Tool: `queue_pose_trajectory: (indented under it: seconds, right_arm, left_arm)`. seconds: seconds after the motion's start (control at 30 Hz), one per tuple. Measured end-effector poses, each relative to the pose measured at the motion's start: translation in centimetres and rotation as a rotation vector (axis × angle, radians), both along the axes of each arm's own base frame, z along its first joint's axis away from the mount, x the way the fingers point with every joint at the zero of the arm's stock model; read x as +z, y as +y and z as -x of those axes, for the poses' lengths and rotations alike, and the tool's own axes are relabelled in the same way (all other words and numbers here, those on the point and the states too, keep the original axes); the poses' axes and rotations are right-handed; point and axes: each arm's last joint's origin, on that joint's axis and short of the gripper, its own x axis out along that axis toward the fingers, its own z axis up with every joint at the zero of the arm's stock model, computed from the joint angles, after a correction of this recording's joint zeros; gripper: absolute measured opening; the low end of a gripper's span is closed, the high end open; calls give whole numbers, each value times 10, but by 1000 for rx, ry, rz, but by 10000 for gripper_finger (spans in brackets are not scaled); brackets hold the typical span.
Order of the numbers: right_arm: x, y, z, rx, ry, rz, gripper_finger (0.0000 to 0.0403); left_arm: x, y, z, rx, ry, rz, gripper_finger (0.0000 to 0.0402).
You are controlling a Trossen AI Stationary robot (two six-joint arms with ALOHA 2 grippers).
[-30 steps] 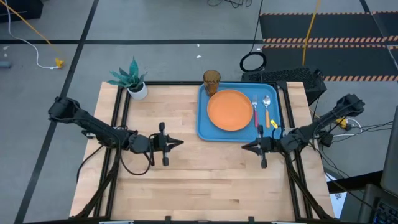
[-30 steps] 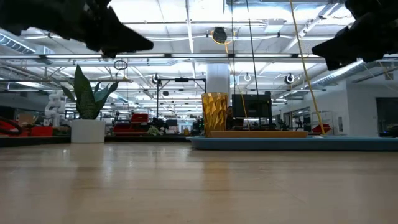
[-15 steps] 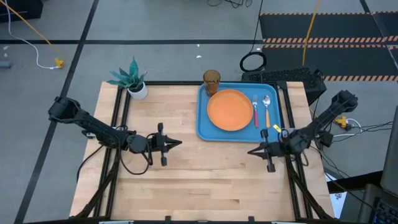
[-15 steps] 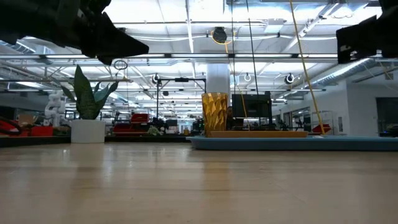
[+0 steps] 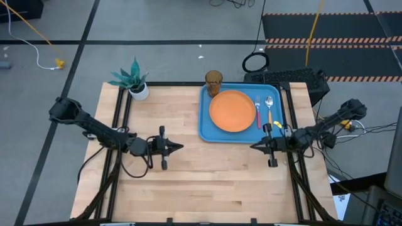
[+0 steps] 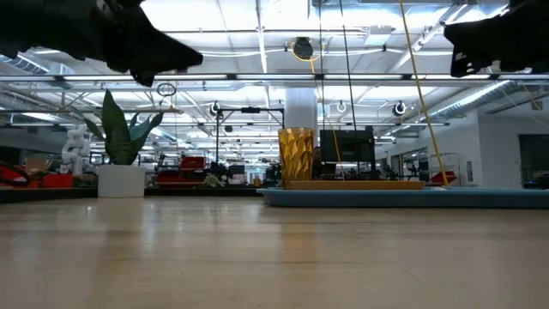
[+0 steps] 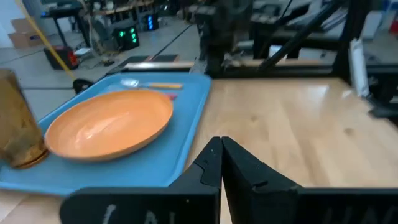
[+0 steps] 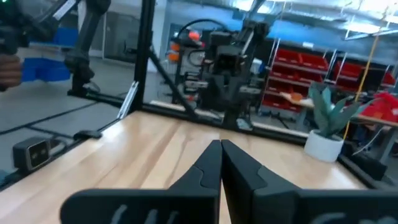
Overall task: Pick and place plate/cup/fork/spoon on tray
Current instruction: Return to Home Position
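The blue tray (image 5: 205,116) lies at the table's far right. On it lie the orange plate (image 5: 232,110), the red-handled fork (image 5: 258,112) and the orange-handled spoon (image 5: 270,111); the amber cup (image 5: 213,81) stands on its far left corner. The plate (image 7: 109,122), cup (image 7: 17,121) and spoon (image 7: 149,84) also show in the left wrist view. My left gripper (image 5: 182,146) is shut and empty, above the table's middle. My right gripper (image 5: 252,147) is shut and empty, above the table just near of the tray's near edge.
A white pot with a green plant (image 5: 135,81) stands at the table's far left corner. Bare wood (image 5: 207,182) spans the table's near half and middle. Black frame rails (image 5: 119,113) run along the table's edges.
My right gripper has drawn back a little toward the table's right edge, staying shut. My left gripper has hardly moved. The tableware on the tray has kept still.
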Motion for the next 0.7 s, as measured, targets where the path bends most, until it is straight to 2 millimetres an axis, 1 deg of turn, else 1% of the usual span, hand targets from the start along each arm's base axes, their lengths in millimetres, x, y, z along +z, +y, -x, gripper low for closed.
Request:
queue_pose_trajectory:
  seconds: [0.13,0.27,0.4,0.47,0.6,0.7]
  right_arm:
    - [2,-10,-3,-11,-29,31,0]
    - [3,-23,-6,-95,-34,28,0]
    - [3,-30,-8,-19,-43,44,0]
    - [3,-35,-8,-15,-44,48,0]
    - [2,-43,-9,-67,-27,14,0]
    - [4,-49,-8,-177,-40,-50,0]
  left_arm:
    - [3,-5,1,-21,-27,13,12]
    - [3,-7,2,-30,-26,13,5]
    - [3,-7,2,-32,-26,16,9]
    - [3,-7,2,-32,-26,16,13]
    - [2,-7,2,-30,-26,27,12]
    - [2,-8,2,-33,-23,30,4]
